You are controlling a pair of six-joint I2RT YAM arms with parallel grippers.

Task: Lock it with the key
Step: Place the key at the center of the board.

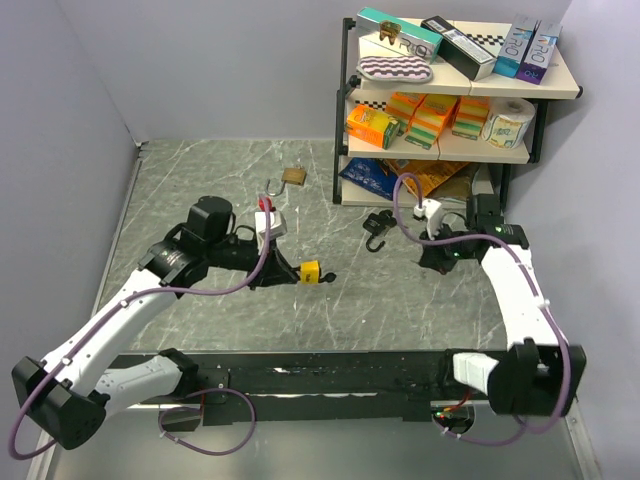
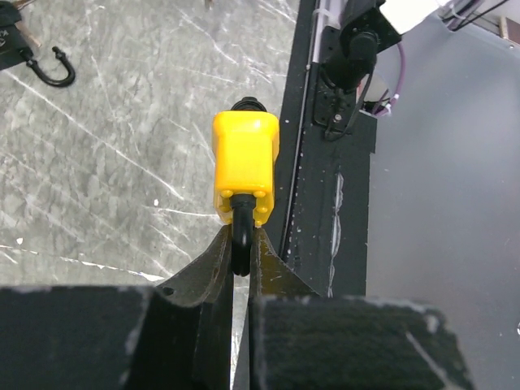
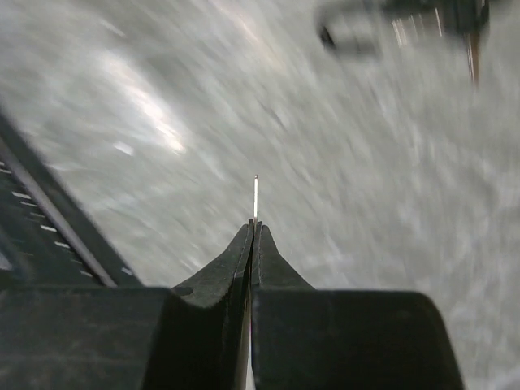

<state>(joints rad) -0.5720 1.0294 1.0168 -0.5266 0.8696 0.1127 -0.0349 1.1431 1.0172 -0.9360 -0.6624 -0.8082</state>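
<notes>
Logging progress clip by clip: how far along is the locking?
Done: left gripper is shut on the yellow padlock by its shackle; right gripper pinches what looks like the key, seen edge-on. In hand: both pieces, held well apart in the top view. Left: insert the key and turn it.

The top camera looks down from above and behind the arm bases (image 1: 60,400), taking in the whole table (image 1: 200,170) and the far-right shelf (image 1: 560,85). Each wrist camera looks close along its own fingers (image 2: 203,276). The left faces the yellow padlock (image 2: 245,166), which the top view shares, and the right, blurred, looks past the key (image 3: 255,195) onto the tabletop.
</notes>
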